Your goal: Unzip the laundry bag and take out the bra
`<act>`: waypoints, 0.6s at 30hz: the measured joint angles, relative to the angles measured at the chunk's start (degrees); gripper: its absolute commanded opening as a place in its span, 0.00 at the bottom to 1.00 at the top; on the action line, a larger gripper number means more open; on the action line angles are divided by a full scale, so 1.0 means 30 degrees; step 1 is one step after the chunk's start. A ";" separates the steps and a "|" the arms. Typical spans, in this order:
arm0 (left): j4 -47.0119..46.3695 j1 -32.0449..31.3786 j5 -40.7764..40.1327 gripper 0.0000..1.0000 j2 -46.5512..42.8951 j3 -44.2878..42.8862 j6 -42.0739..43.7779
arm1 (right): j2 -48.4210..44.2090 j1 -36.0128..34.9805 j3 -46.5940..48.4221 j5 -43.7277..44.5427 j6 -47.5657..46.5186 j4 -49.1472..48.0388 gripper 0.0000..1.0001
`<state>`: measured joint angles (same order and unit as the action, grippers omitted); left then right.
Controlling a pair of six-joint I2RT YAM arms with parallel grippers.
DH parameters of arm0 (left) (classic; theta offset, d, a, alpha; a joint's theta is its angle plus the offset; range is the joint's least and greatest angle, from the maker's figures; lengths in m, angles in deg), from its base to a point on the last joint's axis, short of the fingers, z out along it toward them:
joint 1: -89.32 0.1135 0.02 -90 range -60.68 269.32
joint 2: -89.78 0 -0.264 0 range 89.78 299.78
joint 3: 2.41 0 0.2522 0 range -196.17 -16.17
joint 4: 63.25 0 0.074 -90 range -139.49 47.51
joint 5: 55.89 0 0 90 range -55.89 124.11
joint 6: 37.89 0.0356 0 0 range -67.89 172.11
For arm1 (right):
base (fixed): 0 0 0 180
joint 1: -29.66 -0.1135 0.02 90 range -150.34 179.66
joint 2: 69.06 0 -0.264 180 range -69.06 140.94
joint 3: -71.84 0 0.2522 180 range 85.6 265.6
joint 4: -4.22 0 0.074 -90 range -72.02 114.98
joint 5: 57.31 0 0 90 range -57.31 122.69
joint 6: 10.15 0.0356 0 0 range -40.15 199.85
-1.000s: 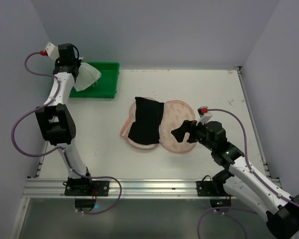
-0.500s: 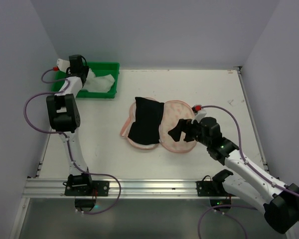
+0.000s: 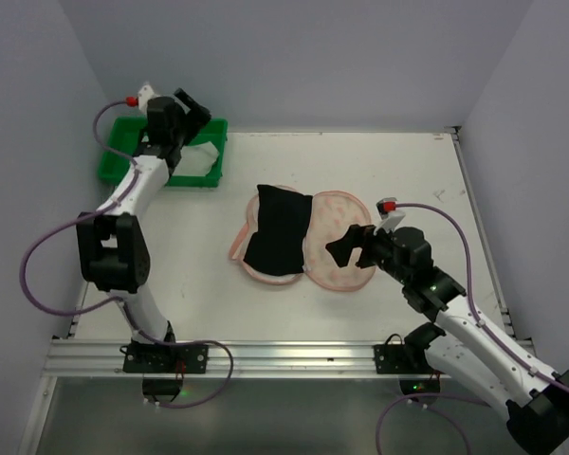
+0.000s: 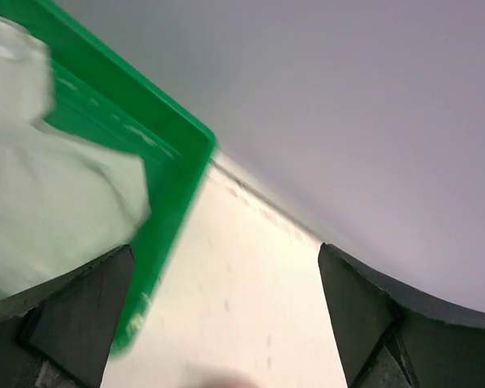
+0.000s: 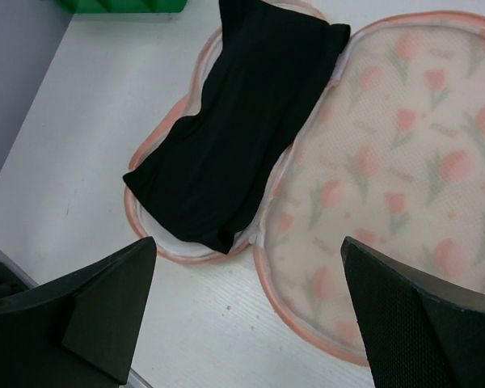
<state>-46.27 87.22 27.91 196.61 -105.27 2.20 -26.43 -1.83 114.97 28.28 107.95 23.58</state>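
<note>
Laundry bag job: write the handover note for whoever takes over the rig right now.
Left hand: open, empty, above the green tray in the far left corner; a pale cloth lies in the tray.
Right hand: open, empty, over the near right edge of the laundry bag.
Things: the laundry bag is unzipped and spread open flat; the bra lies on the half nearer the left arm.
Done: unzipping.
Left: lift the bra out.
</note>
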 measured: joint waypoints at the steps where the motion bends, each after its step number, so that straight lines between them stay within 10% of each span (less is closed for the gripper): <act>1: 0.0138 -0.0831 0.0102 1.00 -0.1217 0.0852 0.0809 | -0.0044 0.0000 0.0015 0.0299 0.0080 0.0153 0.99; 6: 0.0984 -0.6207 0.0860 1.00 -0.5544 0.4860 0.3818 | -0.0073 0.0058 0.0036 0.2149 0.0729 0.1020 0.99; 12: 0.4605 -1.2072 -0.0576 0.98 -0.3942 0.5880 0.6025 | 0.1188 0.0350 0.0073 0.3628 0.1807 0.1923 0.99; 18: 0.6586 -1.3427 -0.1370 0.93 -0.1902 0.5916 0.6353 | 0.2018 0.0393 0.0073 0.3643 0.2280 0.2433 0.99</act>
<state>-26.51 46.93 23.80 190.90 -87.52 21.26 -20.38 -0.65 115.19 39.21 114.79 30.88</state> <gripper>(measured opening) 0.943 0.986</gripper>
